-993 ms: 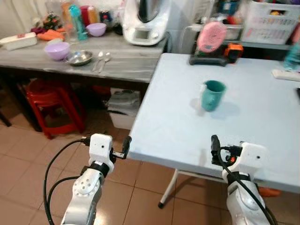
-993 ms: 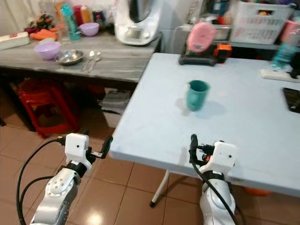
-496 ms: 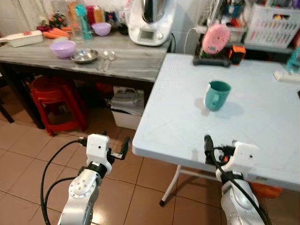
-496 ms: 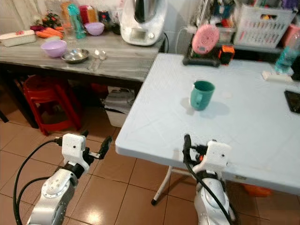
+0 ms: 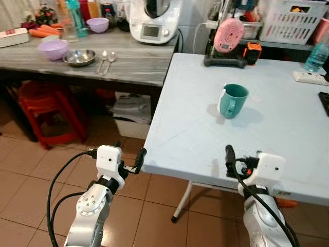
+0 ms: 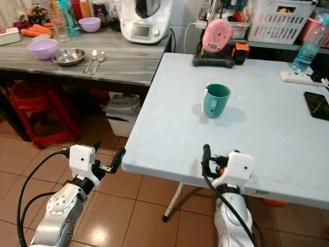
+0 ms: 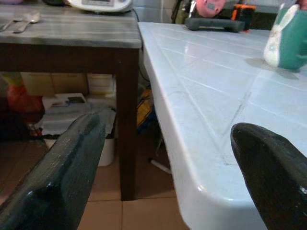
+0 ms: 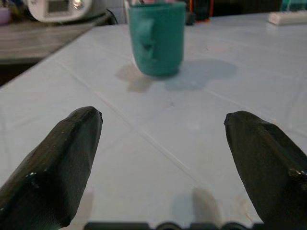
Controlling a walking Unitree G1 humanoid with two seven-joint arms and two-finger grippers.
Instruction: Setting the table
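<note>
A teal mug [image 5: 233, 100] stands upright near the middle of the pale blue table [image 5: 185, 134]; its handle faces the table's near edge. My right gripper [image 8: 163, 158] is open and low over that near edge, pointing at the mug [image 8: 156, 38] from some way off. My left gripper [image 7: 163, 167] is open beside the table's near left corner [image 7: 211, 191], with nothing between its fingers. On the grey wooden side table [image 5: 139, 64] to the left lie two spoons [image 5: 105, 55], a steel bowl [image 5: 79, 56] and a purple bowl [image 5: 53, 49].
A white kitchen machine [image 5: 151, 18], bottles and a second purple bowl [image 5: 97, 24] crowd the side table's back. A pink fan [image 5: 230, 33], a power strip [image 5: 311, 77], a bottle [image 6: 308, 49] and a phone [image 6: 316, 98] sit on the blue table. Red stools [image 5: 51, 110] stand under the side table.
The whole picture has shifted as the camera moved. Both grippers hold the same open pose at the table's near edge, and the mug stands where it was.
</note>
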